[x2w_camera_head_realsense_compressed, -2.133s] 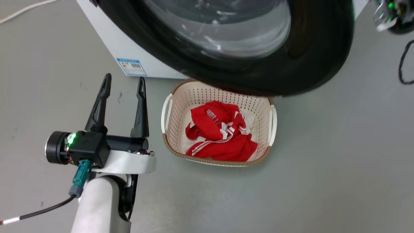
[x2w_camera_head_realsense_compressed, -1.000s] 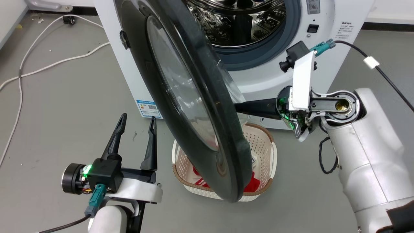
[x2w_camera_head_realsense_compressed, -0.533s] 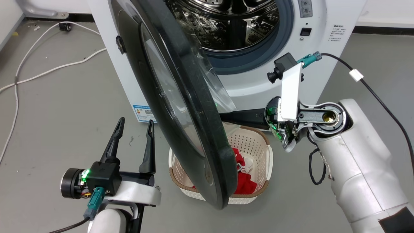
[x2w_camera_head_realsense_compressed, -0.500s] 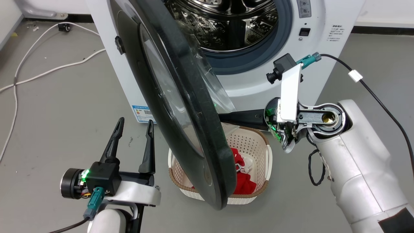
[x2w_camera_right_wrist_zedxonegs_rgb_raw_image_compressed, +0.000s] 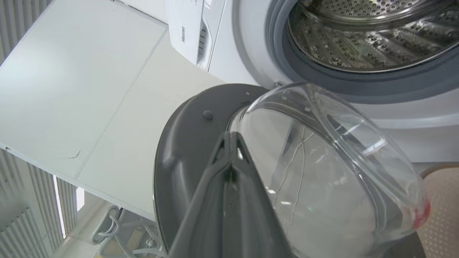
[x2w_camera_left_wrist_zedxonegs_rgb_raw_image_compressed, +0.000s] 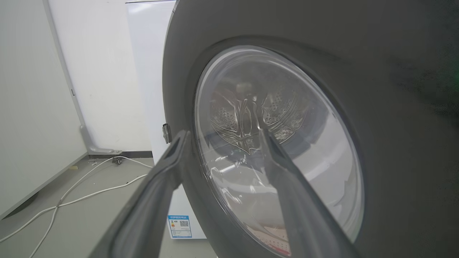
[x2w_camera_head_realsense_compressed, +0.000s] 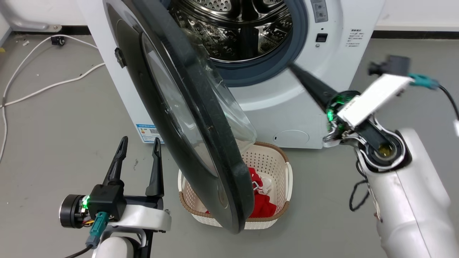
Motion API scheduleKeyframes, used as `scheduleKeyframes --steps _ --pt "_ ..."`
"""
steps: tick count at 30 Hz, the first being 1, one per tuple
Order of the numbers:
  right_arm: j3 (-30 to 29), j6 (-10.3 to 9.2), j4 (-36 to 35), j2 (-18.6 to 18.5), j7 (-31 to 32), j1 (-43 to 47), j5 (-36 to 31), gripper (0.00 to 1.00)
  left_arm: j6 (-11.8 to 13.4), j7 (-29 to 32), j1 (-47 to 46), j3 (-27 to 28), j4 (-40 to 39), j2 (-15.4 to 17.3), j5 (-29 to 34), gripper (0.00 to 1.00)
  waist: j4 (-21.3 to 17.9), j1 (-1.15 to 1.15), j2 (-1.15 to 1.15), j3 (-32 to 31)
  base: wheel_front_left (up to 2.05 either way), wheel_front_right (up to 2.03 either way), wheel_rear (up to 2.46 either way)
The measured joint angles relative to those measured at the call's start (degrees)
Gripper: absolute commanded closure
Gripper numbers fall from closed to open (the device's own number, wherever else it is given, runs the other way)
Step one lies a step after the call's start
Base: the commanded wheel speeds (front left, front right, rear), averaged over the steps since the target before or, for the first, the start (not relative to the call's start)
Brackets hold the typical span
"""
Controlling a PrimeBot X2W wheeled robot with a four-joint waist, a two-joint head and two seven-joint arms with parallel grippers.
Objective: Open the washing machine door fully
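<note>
The washing machine door (x2w_camera_head_realsense_compressed: 200, 118), a big glossy black disc with a bulging clear glass centre, stands swung out from the white machine (x2w_camera_head_realsense_compressed: 287, 107), hinged at its left and roughly edge-on to me. Behind it the steel drum (x2w_camera_head_realsense_compressed: 233, 32) lies exposed. My left gripper (x2w_camera_head_realsense_compressed: 139, 147) is open at the lower left, a little off the door's outer face (x2w_camera_left_wrist_zedxonegs_rgb_raw_image_compressed: 394, 107), holding nothing. My right gripper (x2w_camera_head_realsense_compressed: 293, 67) is shut and empty; it points up-left at the drum's grey ring, apart from the door. The right wrist view looks along the shut fingers (x2w_camera_right_wrist_zedxonegs_rgb_raw_image_compressed: 231, 135) at the door's inner side (x2w_camera_right_wrist_zedxonegs_rgb_raw_image_compressed: 186, 143).
A cream laundry basket (x2w_camera_head_realsense_compressed: 283, 168) with red clothes (x2w_camera_head_realsense_compressed: 261, 208) sits on the floor under the door's lower edge. White cables (x2w_camera_head_realsense_compressed: 36, 89) trail over the grey floor at the left. A small round flap (x2w_camera_head_realsense_compressed: 291, 138) sits low on the machine front.
My right gripper has drawn away from the door's inner side and swung up to point toward the drum opening. The door stays wide open. The camera has shifted a little.
</note>
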Motion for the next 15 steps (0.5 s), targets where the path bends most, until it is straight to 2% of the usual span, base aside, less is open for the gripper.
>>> scheduleKeyframes --steps 3,4,5,6,7,8,15 --pt "-2.21 0.0 -2.25 -0.15 -8.39 3.46 -3.63 1.0 0.15 0.01 0.37 0.38 0.03 -0.01 0.0 0.0 -0.52 0.0 0.0 -0.36 0.0 0.0 0.0" --pt "-2.83 0.0 -2.96 -0.24 -10.65 4.85 -4.71 0.93 0.15 0.01 0.55 0.46 0.1 0.0 0.0 0.0 -0.66 0.0 0.0 -0.52 0.0 0.0 0.0" --pt "-3.35 0.0 -3.75 -0.36 -12.56 6.21 -5.35 0.53 0.16 0.01 0.78 0.58 0.23 -0.01 0.01 0.0 -0.81 0.0 0.0 -0.7 0.0 0.0 0.0" --pt "-3.8 0.0 -4.74 -0.53 -14.43 7.67 -6.12 0.26 0.16 0.01 1.01 0.64 0.36 -0.01 0.07 0.0 -0.96 0.0 0.0 -0.9 0.0 0.0 0.0" --pt "-4.32 0.01 -5.54 -0.67 -16.48 8.99 -7.17 0.16 0.15 0.01 1.16 0.69 0.44 -0.01 0.09 0.0 -1.08 0.0 0.0 -1.07 0.0 0.0 0.0" --pt "-4.81 0.0 -6.31 -0.89 -18.69 10.37 -8.51 0.0 0.15 0.01 1.21 0.77 0.56 0.0 0.1 0.0 -1.2 0.0 0.0 -1.25 0.0 0.0 0.0" --pt "-7.46 0.01 -9.88 -1.52 -31.84 21.57 -18.44 0.0 -0.03 0.01 2.24 1.13 1.13 -0.01 0.34 0.0 -2.02 0.0 0.0 -2.41 0.0 0.0 0.0"
